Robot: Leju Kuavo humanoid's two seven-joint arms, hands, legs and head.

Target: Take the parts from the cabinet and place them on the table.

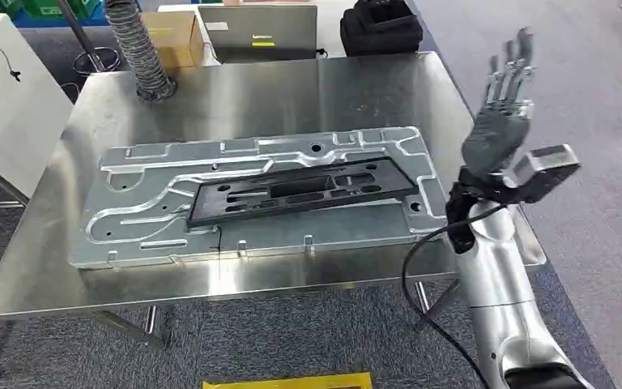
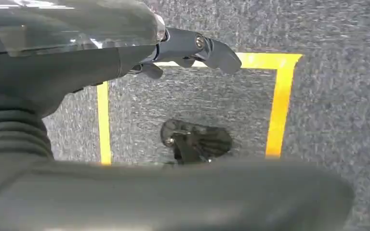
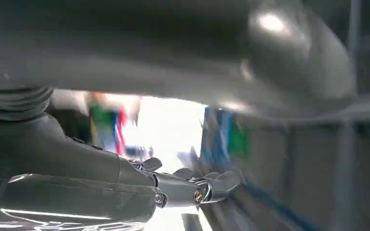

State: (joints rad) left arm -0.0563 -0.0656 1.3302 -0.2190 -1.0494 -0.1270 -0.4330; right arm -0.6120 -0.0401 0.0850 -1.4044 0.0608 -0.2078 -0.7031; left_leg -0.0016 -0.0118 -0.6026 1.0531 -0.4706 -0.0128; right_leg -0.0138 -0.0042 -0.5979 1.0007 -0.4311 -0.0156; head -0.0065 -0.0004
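With the black slotted plastic part already lying flat on the large silver machined metal plate, both resting on the shiny steel desk, release looks done. Right hand raised beyond the desk's right edge, fingers spread, holding nothing. Left hand hanging over grey carpet with yellow floor tape, fingers loosely extended, nothing held. Probable step: retreat and return to the cabinet. Best withdrawn up and outward, clear of the desk rim, avoiding the black cable looped beside the forearm; part left undisturbed.
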